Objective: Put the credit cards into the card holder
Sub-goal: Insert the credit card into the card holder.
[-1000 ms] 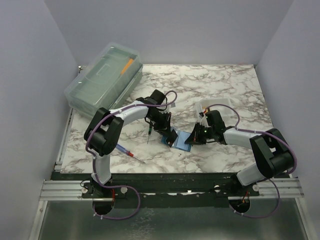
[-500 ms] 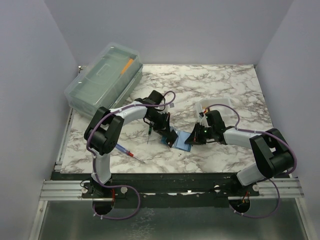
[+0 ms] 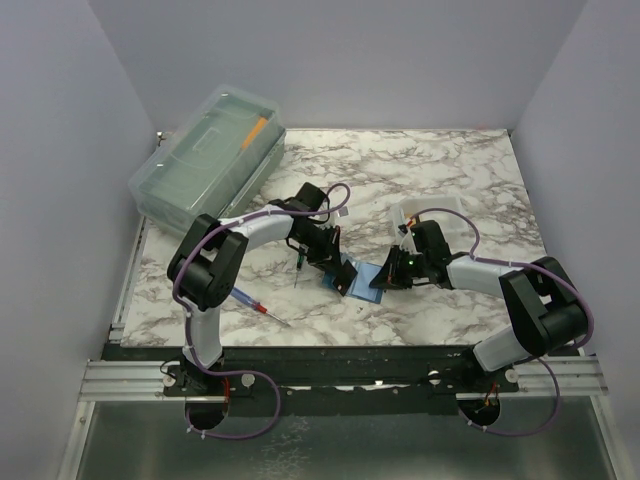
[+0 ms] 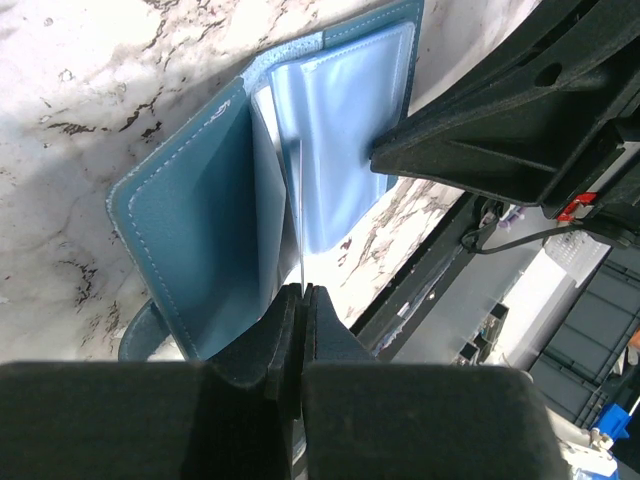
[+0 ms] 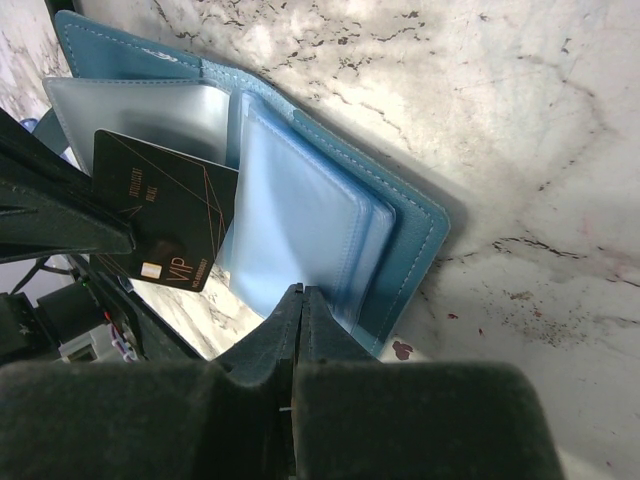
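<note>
The teal card holder [image 3: 365,281] lies open on the marble table, its clear sleeves [image 5: 300,230] fanned up. My left gripper [image 4: 302,290] is shut on a black credit card [image 5: 165,215] marked VIP. It holds the card on edge at the holder's left half, the card's far end against a grey sleeve [image 5: 150,110]. In the left wrist view the card shows only as a thin line [image 4: 300,235]. From the right, my right gripper [image 5: 302,292] is shut on the near edge of a clear sleeve. Seen from above, both grippers [image 3: 340,272] [image 3: 384,278] meet over the holder.
A big clear lidded box [image 3: 205,160] stands at the back left. A small translucent white tray [image 3: 432,213] sits behind the right wrist. A red and blue screwdriver [image 3: 258,305] lies at the front left, a dark screwdriver [image 3: 298,266] beside the left gripper.
The left wrist has shifted very slightly; the card and the holder stay where they were. The right arm has not moved.
</note>
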Robot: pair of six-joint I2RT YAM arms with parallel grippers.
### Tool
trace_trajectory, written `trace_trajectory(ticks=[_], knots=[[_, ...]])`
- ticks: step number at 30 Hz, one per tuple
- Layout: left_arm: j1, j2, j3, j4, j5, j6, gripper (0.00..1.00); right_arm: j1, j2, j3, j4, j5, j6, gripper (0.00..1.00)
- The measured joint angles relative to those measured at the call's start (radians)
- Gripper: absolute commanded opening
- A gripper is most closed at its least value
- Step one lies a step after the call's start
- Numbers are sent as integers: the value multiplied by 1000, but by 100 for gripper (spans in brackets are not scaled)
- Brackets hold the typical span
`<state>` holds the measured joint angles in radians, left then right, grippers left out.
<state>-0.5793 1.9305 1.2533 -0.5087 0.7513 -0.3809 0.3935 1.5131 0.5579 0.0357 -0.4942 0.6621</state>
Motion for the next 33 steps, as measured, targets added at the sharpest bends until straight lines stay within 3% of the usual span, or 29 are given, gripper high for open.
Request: trace_trajectory(ticks=[33], knots=[[-24,-24,-28,94,4,-55,0,0,0,0,0,0,-1,0]])
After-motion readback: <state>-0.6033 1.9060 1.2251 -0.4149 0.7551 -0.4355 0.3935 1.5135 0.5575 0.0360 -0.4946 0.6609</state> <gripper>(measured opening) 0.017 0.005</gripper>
